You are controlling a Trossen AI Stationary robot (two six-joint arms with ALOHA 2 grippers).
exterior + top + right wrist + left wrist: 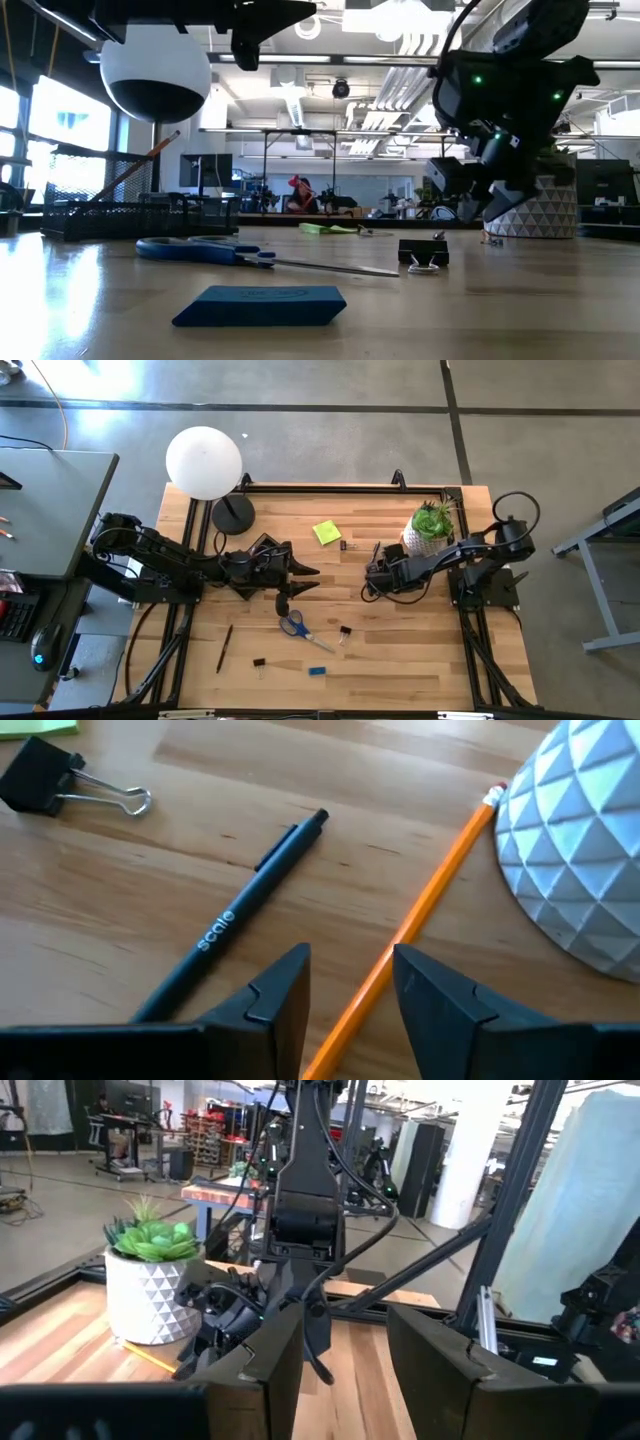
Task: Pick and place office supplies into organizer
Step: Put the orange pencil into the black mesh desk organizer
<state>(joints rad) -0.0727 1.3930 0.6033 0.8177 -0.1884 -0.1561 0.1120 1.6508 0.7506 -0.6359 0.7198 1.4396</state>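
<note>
- Pale wooden slats form the desk (400, 650), smooth and bare between scattered supplies.
- Left gripper (310, 572), fingers parted and empty, hovers mid-desk higher than the meshed black organizer (130, 215), probably awaiting its turn.
- Blue-handled scissors (295, 626) lie flat toward the front edge.
- Right gripper (345, 985), open with nothing between its fingers, hangs low over the slim orange pencil (420, 925), apparently lining up a grasp.
- Faceted white plant pot (580, 850) crowds the pencil's eraser end near the right rear corner.
</note>
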